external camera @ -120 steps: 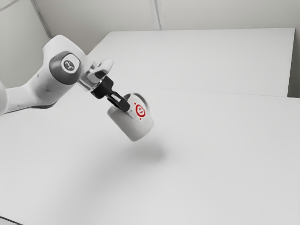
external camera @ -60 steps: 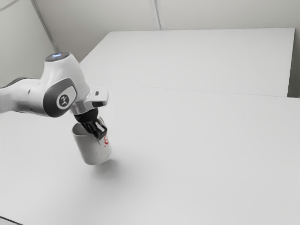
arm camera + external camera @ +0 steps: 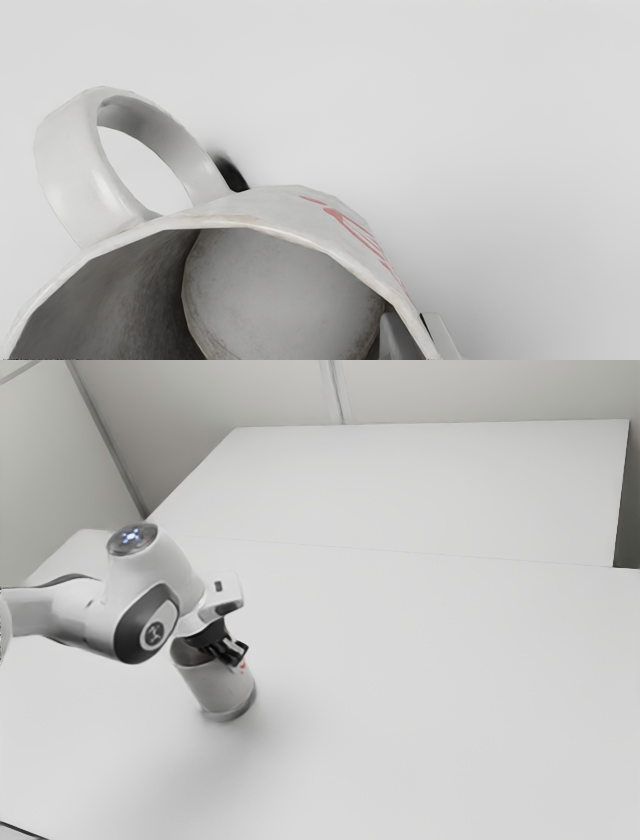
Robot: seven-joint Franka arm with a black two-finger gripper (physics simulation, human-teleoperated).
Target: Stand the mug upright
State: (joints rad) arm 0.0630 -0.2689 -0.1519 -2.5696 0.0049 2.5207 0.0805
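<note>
Evidently mug (image 3: 216, 688) mouth up, long axis tilted toward exterior view's left

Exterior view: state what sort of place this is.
Probably a plain robot test room, rendered in simulation: a robot arm holds a mug at a broad white table, with pale walls behind.

A smooth white table (image 3: 450, 680) spans the exterior view, a thin seam (image 3: 420, 553) crossing it from 10 o'clock to 3 o'clock. Toward 8 o'clock from the view's centre, a white mug (image 3: 212, 687) leans, its base at the surface, though contact is unclear. A soft shadow (image 3: 235, 745) falls at 7 o'clock.
</note>
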